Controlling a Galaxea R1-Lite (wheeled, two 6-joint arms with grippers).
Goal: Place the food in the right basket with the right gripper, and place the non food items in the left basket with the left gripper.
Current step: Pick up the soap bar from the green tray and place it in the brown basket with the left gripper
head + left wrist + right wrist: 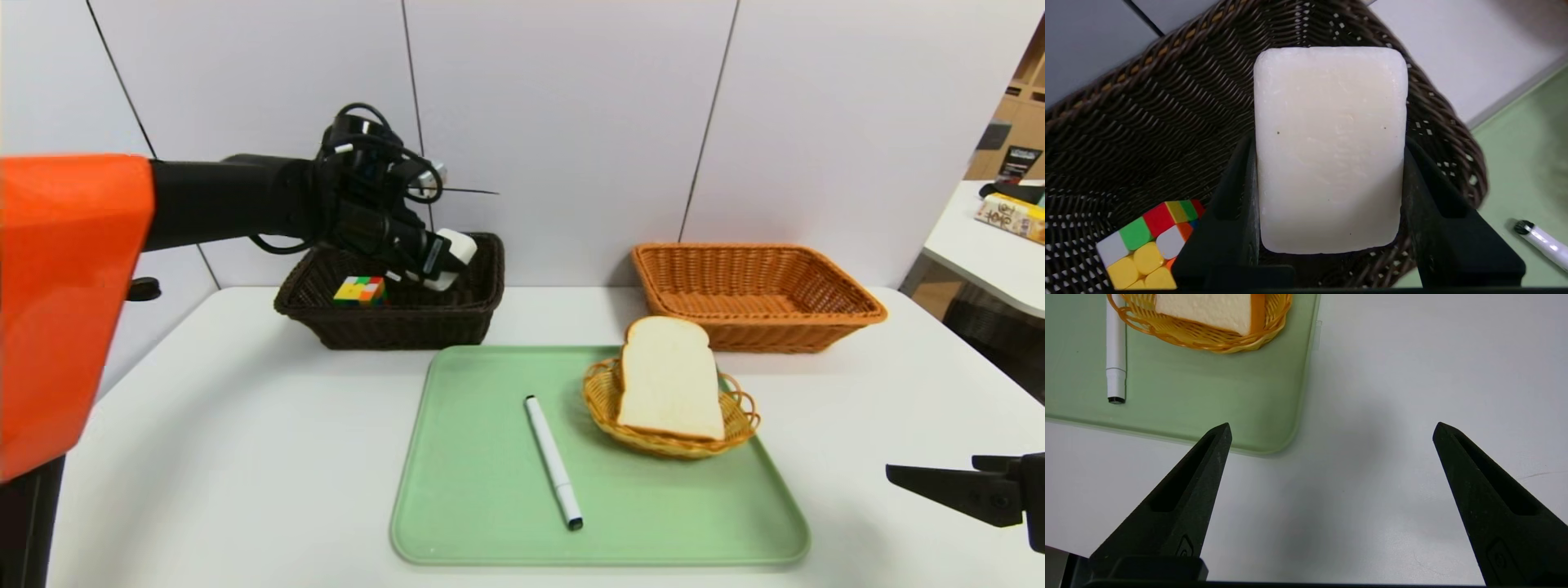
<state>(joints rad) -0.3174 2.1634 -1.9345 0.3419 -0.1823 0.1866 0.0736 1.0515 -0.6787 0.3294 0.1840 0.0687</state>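
My left gripper point(441, 261) is shut on a white bar of soap point(455, 247), holding it tilted just above the inside of the dark brown left basket point(392, 331). Both black fingers press the soap point(1331, 147) at its sides in the left wrist view. A colourful puzzle cube point(359, 290) lies in that basket. A slice of bread point(669, 380) rests in a small yellow wicker dish point(678, 445) on the green tray point(473, 490), with a white marker pen point(553, 461) beside it. The orange right basket point(784, 336) holds nothing. My right gripper point(1331, 430) hovers open over bare table at the front right.
The white table point(245, 425) runs to a wall close behind the baskets. A second table with a yellow packet stands off to the far right. The tray's near right corner point(1274, 441) lies just ahead of my right gripper.
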